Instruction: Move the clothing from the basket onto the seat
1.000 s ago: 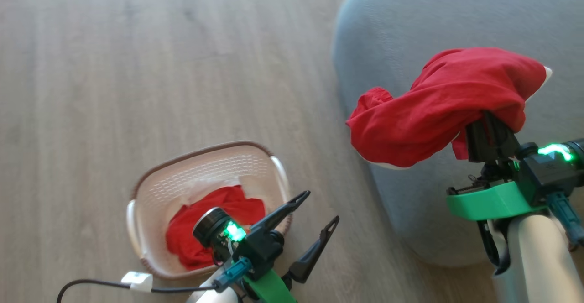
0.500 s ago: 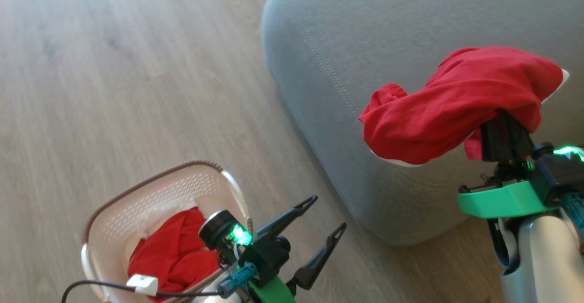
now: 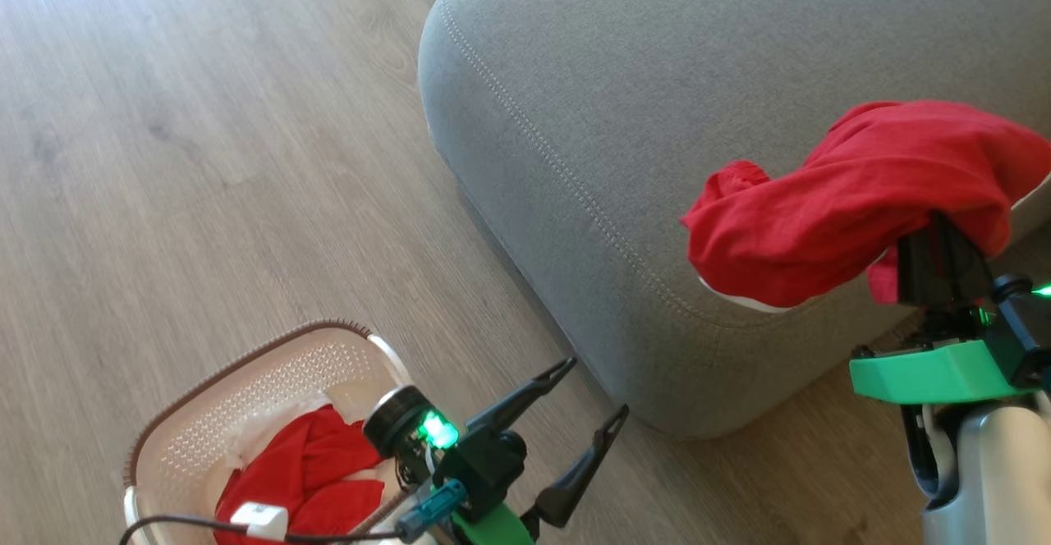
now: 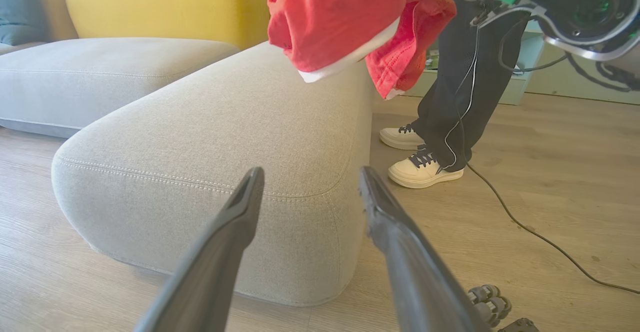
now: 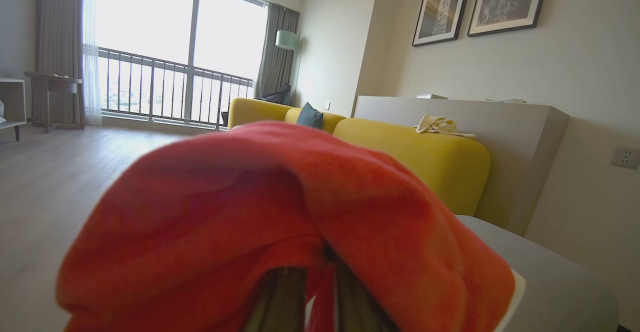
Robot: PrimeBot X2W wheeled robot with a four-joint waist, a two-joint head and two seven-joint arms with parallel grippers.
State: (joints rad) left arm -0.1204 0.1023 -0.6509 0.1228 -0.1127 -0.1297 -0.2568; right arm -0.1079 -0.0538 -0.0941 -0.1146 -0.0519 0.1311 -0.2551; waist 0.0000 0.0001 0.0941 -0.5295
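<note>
My right pincer (image 3: 940,241) pinches a red garment (image 3: 854,200), bunched and white-trimmed, which hangs over the near edge of the grey seat (image 3: 624,102). If I release here, I judge it could snag on the pincer or slide to the floor (image 3: 205,159). My left pincer (image 3: 593,386) is spread and empty beside the basket (image 3: 246,364), which holds a second garment (image 3: 304,471).

Bright daylight; blurry close-up clothing (image 5: 280,197)

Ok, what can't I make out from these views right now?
- Right gripper: fingertips wrapped in the held red garment, head and right wrist views.
- Basket: near side cut off by the head view's bottom edge, partly behind the left gripper.
- Clothing left in it: amount unclear, same reasons.
</note>
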